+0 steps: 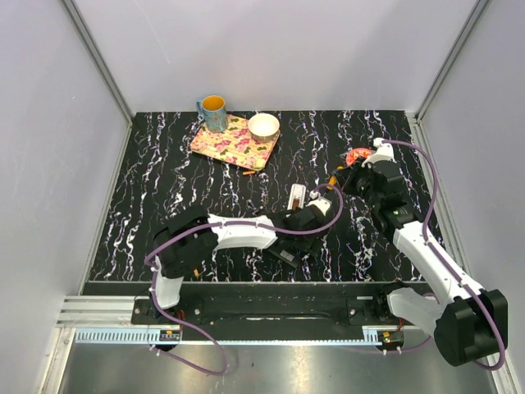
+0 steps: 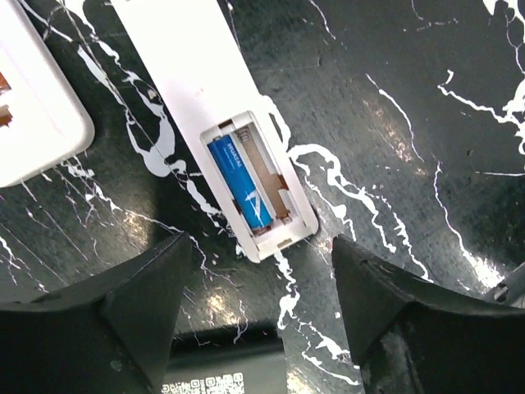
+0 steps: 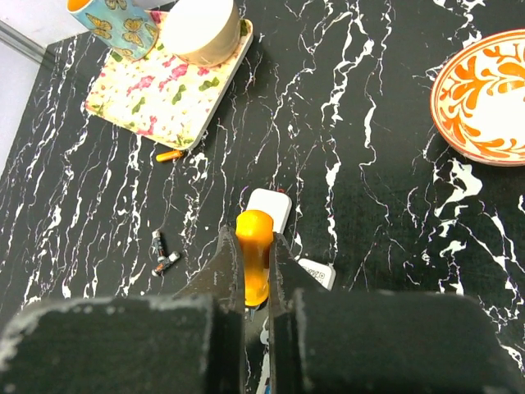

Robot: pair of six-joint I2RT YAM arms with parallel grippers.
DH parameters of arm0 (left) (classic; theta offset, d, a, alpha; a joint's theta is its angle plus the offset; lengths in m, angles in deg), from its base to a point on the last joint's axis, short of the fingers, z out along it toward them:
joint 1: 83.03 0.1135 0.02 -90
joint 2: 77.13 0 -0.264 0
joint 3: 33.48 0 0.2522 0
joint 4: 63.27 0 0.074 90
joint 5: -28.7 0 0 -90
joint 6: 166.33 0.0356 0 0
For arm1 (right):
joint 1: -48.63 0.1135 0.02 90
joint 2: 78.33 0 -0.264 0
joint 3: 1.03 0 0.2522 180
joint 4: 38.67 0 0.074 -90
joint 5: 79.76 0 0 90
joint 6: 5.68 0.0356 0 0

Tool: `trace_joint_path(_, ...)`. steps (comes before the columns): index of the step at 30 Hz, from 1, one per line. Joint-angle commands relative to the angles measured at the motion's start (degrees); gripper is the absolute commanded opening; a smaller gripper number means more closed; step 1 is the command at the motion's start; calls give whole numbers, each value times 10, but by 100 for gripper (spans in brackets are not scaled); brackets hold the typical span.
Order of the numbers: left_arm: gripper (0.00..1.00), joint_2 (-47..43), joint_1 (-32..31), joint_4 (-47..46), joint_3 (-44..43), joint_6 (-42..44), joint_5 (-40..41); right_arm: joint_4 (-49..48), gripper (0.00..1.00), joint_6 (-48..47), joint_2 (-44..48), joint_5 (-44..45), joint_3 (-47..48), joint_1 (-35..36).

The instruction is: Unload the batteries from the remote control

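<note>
Currently only one battery can be counted with certainty.

1. One blue battery (image 2: 239, 182) lies in the open compartment of the white remote (image 2: 176, 74). The slot beside it shows only its bare floor.
2. One orange-handled tool (image 3: 253, 263) is pinched between the right fingers (image 3: 223, 275), close to the remote.
3. A small orange item (image 3: 170, 154) lies loose on the tabletop (image 3: 394, 164), just beside a corner of the floral tray (image 3: 164, 98).

The left fingers (image 2: 139, 304) are spread wide, one on each side of the remote's compartment end, and grip nothing.

One tray carries one butterfly mug (image 3: 115, 25) and one white bowl (image 3: 201, 33). One orange-patterned plate (image 3: 484, 107) stands well apart from them.

View differences:
- Only the left wrist view clearly shows the compartment and the blue battery. It also shows one flat white object (image 2: 33, 107) at its left edge and one black item with a printed code (image 2: 221, 373) at its bottom edge.
- Only the right wrist view shows two small dark items (image 3: 157, 242) on the tabletop, too small to identify.
- The top view shows both arms meeting at the remote.
</note>
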Motion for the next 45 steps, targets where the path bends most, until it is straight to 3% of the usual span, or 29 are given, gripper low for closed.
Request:
trace_joint_path(1, 68, 6, -2, -54, 5, 9, 41, -12, 0, -11, 17, 1, -7, -5)
trace_joint_path(6, 46, 19, 9, -67, 11, 26, 33, -15, 0, -13, 17, -8, -14, -4)
trace_joint_path(14, 41, -22, 63, -101, 76, 74, 9, -24, 0, -16, 23, -29, -23, -5)
trace_joint_path(22, 49, -59, 87, -58, 104, 232, -34, -64, 0, -10, 34, -98, -53, -5)
trace_joint_path(30, 58, -65, 105, -4, 106, 291, -36, -107, 0, 11, 16, -154, -83, -5)
trace_joint_path(34, 75, -81, 105, -25, 115, 285, -68, -101, 0, 12, 21, -146, -91, -5)
trace_joint_path(37, 81, -92, 105, -49, 114, 291, -102, -92, 0, 12, 33, -126, -94, -4)
trace_joint_path(42, 81, -90, 106, -69, 79, 306, -160, -68, 0, 9, 33, -97, -87, -5)
trace_joint_path(45, 73, -64, 104, -60, 42, 300, -217, -60, 0, 20, 46, -45, -92, -4)
